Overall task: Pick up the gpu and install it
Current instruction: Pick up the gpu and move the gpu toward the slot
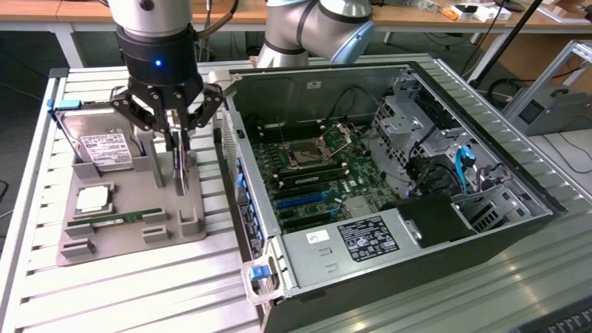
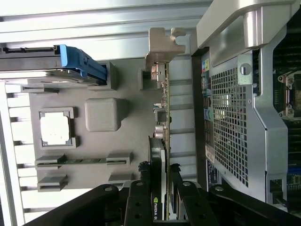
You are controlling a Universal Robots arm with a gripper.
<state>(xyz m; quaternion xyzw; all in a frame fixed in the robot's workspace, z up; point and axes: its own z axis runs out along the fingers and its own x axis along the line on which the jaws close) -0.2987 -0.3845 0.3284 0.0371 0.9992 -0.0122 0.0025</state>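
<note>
At the exterior view's left, the thin dark gpu card with silver bracket [image 1: 181,173] hangs edgewise above the grey moulded tray [image 1: 111,244], clamped by the black gripper [image 1: 176,130]; a straight, untilted hold is advised.

**A:** Light in the exterior view?

**B:** Bright and even, from overhead. Worktop [image 1: 138,298] slats were pale with mild glare, and the shadows were soft. Case [image 1: 500,229] interior sat darker. Blue lamp [image 1: 158,63] on the arm glowed.

**A:** Wrist view?

**B:** Harder contrast. Case rim [image 2: 244,23] and processor lid [image 2: 54,129] were nearly washed out. Gripper [image 2: 160,176] links and the near end of the gpu [image 2: 157,155] read almost black. Soft shadows lay beside the tray [image 2: 127,136] blocks.
</note>
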